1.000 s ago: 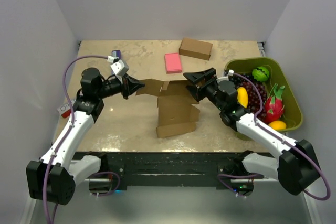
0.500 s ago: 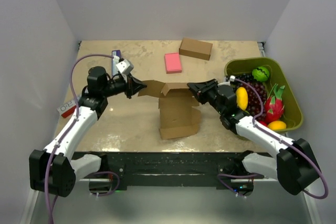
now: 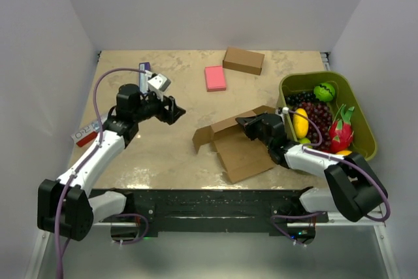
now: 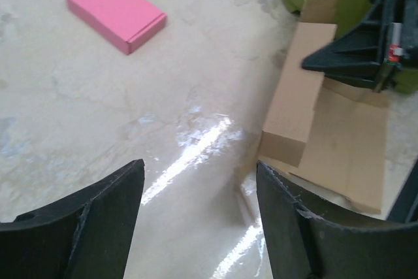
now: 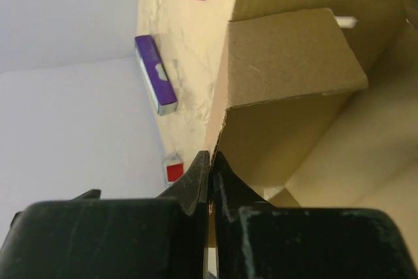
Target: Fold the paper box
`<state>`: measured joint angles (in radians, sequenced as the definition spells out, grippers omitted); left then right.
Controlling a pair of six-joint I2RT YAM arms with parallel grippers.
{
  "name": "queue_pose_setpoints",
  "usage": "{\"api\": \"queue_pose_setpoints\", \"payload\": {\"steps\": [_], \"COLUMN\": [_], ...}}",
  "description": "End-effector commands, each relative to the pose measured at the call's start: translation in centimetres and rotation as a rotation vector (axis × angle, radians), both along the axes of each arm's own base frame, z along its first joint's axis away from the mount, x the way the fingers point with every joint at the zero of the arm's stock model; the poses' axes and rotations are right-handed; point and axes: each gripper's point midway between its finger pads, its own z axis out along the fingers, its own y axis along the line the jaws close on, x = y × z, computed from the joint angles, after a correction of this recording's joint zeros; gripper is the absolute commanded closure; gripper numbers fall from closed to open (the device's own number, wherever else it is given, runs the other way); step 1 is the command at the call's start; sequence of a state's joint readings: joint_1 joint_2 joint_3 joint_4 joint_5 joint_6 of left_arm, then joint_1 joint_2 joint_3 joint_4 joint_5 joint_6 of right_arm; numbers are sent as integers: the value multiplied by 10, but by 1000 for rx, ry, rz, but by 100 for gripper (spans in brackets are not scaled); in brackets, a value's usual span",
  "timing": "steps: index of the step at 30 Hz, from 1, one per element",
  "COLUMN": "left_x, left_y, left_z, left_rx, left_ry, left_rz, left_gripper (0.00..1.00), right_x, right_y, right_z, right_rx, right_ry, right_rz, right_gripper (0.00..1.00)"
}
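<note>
At the right wrist, fingers pinch the paper box; overhead hides it.

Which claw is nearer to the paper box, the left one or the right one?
Right. The right claw is shut on an edge of the paper box; the left claw stands open, apart from it, off to its left.

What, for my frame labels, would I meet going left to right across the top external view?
Red-and-white packet, purple packet, left gripper, paper box, green bin. Left out, overlapping the paper box: pink block, brown box, right gripper.
</note>
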<state>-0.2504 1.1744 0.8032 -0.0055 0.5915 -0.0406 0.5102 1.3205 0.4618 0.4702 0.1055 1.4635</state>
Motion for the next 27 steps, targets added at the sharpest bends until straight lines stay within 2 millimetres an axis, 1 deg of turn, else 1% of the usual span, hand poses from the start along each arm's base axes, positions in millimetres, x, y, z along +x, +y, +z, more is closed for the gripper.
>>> {"api": "queue_pose_setpoints", "payload": {"steps": [1, 2, 3, 4, 6, 7, 8, 9, 10, 11, 12, 13, 14, 15, 16, 18, 19, 20, 22, 25, 26, 27], "left_x": [8, 0, -5, -17, -34, -52, -61, -65, -82, -88, -92, -105, -108, -111, -112, -108, -106, -103, -98, -90, -88, -86], "left_y": [14, 11, 5, -11, -27, -48, -55, -60, -78, -86, -92, -105, -112, -117, -121, -121, -121, -121, -122, -124, -124, -124], "left_z": [34, 38, 37, 37, 24, 19, 5, -4, -11, -25, -31, -37, -48, -53, -65, -73, -81, -83, -89, -102, -109, -110], "left_rx": [13, -17, -45, -112, -171, -210, -220, -223, -237, -234, -235, -244, -240, -237, -223, -223, -211, -216, -209, -198, -194, -197], "left_ry": [-135, -140, -121, -60, -26, 16, 36, 55, 93, 115, 126, 154, 171, 185, 214, 213, 219, 212, 211, 217, 222, 216], "left_rz": [161, 156, 157, 140, 126, 83, 78, 91, 46, 32, 34, -2, -17, -27, -25, -3, 10, 22, 39, 71, 84, 91], "left_gripper": [27, 27, 28, 28, 31, 33, 35, 36, 37, 38, 39, 40, 44, 46, 48, 51, 53, 56, 58, 66, 71, 72], "right_x": [9, 9, 9, 9, 7, 7, 6, 6, 5, 5, 5, 5, 4, 3, 4, 2, 1, 0, 0, -2, -2, -2], "right_y": [-9, -10, -11, -13, -12, -15, -14, -13, -14, -14, -14, -14, -14, -13, -14, -15, -15, -16, -18, -19, -20, -19], "right_z": [10, 10, 10, 11, 12, 14, 14, 15, 16, 16, 14, 15, 13, 13, 14, 13, 14, 12, 15, 15, 15, 15], "right_rx": [-4, -6, -11, -11, -12, -13, -18, -18, -20, -22, -22, -19, -17, -16, -15, -14, -13, -15, -14, -18, -21, -22], "right_ry": [-63, -62, -63, -66, -68, -75, -73, -77, -78, -76, -73, -75, -69, -70, -73, -73, -74, -72, -78, -80, -79, -81], "right_rz": [-74, -79, -90, -100, -107, -128, -126, -129, -131, -131, -132, -132, -132, -130, -133, -133, -131, -133, -140, -140, -139, -136], "right_gripper": [100, 100, 100, 100, 100, 100, 100, 100, 100, 100, 100, 100, 100, 100, 100, 100, 100, 100, 100, 100, 100, 100]}}
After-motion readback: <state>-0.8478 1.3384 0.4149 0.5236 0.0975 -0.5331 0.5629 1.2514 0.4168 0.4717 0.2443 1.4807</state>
